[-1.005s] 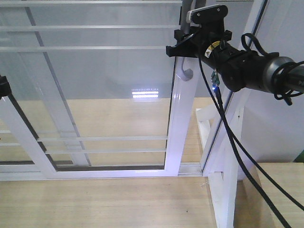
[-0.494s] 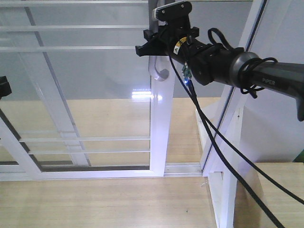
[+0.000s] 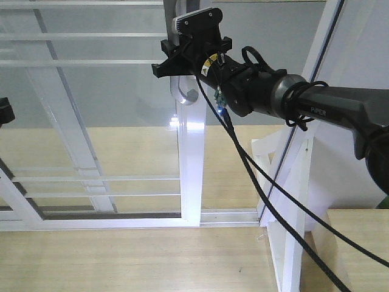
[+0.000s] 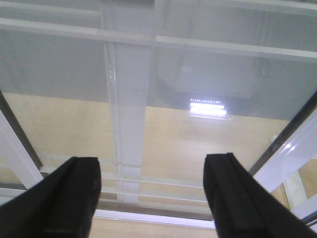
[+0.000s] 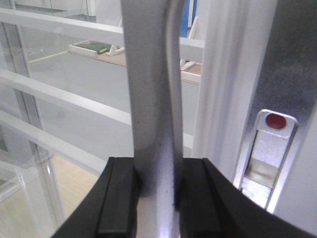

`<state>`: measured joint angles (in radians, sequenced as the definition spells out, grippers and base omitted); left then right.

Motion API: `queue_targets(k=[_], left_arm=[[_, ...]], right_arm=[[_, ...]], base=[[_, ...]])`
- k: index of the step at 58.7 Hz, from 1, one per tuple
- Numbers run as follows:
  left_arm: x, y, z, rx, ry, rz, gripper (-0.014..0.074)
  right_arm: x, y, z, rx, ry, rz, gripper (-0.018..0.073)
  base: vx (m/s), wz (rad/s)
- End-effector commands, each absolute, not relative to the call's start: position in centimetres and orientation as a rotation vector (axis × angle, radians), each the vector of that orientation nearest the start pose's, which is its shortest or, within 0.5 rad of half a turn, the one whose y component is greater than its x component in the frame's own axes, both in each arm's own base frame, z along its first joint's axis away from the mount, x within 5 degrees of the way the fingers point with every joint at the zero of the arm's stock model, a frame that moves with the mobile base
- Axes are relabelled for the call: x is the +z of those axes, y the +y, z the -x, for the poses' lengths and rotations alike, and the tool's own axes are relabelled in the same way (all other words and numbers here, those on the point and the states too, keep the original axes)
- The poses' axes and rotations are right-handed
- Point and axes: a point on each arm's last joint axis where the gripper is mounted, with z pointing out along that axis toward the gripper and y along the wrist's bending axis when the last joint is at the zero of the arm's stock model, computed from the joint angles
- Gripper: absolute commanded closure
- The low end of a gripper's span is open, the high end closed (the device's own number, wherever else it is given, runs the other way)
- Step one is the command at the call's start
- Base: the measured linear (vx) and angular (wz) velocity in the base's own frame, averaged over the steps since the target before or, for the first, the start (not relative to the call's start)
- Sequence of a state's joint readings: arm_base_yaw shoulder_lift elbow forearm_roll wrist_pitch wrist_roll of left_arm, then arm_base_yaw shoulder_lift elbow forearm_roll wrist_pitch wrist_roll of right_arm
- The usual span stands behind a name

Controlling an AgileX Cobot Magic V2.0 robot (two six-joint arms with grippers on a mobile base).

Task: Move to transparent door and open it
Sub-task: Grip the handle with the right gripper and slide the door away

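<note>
The transparent door (image 3: 189, 176) is a glass panel in a glossy white frame with thin white bars; its right stile stands a little left of the picture's middle. A curved grey pull handle (image 3: 181, 92) sits at the top of that stile. My right gripper (image 3: 176, 66) is shut on the handle; in the right wrist view the black fingers (image 5: 119, 198) press both sides of the grey bar (image 5: 151, 109). My left gripper (image 4: 151, 198) is open, facing the glass with nothing between its fingers.
The fixed white door jamb (image 3: 304, 140) stands at the right, with an opening between it and the door's stile. The floor track (image 3: 231, 216) runs along the bottom. A second white-framed glass panel (image 3: 61, 121) lies behind. A latch with a red button (image 5: 270, 144) is on the frame.
My right gripper has pulled the handle leftward, and the door has slid left with it. The gap between the stile and the jamb has widened.
</note>
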<state>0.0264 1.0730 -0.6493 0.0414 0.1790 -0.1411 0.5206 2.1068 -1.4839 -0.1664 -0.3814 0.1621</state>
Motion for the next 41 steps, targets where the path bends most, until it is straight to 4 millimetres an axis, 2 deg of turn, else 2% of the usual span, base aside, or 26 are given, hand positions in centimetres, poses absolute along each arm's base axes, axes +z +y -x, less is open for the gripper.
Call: queue_targets(k=[1, 10, 20, 27, 33, 41], left_arm=[[30.4, 0.7, -22.6, -0.052, 1.955, 0.140, 0.0037], [30.4, 0.7, -22.6, -0.052, 1.957, 0.140, 0.0037], [30.3, 0.7, -22.6, -0.051, 1.962, 0.140, 0.0037], [30.3, 0.7, -22.6, -0.051, 1.963, 0.140, 0.0037], [30.3, 0.7, -22.6, -0.050, 1.964, 0.139, 0.0037], [30.3, 0.7, -22.6, -0.049, 1.969, 0.139, 0.0037]], right_arm=[[26.5, 25.0, -41.6, 0.513, 1.604, 0.400, 0.0531], [26.6, 25.7, -41.2, 0.524, 1.596, 0.420, 0.0405], [26.6, 26.0, -41.0, 0.538, 1.598, 0.415, 0.0116], [26.4, 26.0, -41.0, 0.565, 1.622, 0.385, -0.0022], [26.9, 25.9, -40.8, 0.560, 1.627, 0.391, -0.0071], [28.8, 25.2, -40.4, 0.506, 1.603, 0.423, -0.0074]], base=[[0.00, 0.00], [0.00, 0.00], [0.00, 0.00], [0.00, 0.00], [0.00, 0.00], [0.00, 0.00]])
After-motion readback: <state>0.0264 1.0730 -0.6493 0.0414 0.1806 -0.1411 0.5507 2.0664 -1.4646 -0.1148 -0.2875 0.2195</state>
